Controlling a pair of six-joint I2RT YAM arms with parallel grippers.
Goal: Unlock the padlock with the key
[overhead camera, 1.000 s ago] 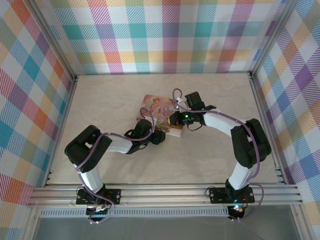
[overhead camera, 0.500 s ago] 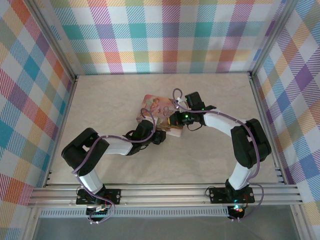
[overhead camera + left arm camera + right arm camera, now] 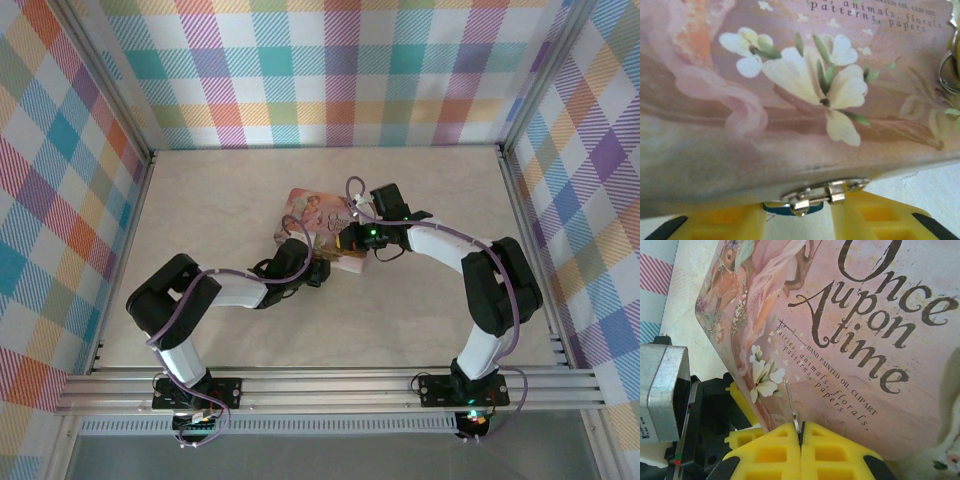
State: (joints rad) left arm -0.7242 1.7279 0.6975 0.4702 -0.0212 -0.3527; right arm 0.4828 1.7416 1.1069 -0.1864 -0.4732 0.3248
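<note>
Padlock (image 3: pixel 777 208): tiny, rigid, light. Hangs at the pink tin (image 3: pixel 790 100) clasp; left gripper (image 3: pixel 797 214) is closing on its blue flanks, apparently.
Key (image 3: pixel 791 407): thin, slippery. Pinched over tin lid by right gripper (image 3: pixel 801 437).

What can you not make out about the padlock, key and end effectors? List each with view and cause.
Left wrist: padlock is a blue sliver; the tin hides the rest, keyhole included.
Left wrist: left end effector's jaws around it, blurred and cut off below.
Right wrist: key in the shut right end effector is edge-on; teeth unreadable.
Top external: padlock and key too small.
</note>
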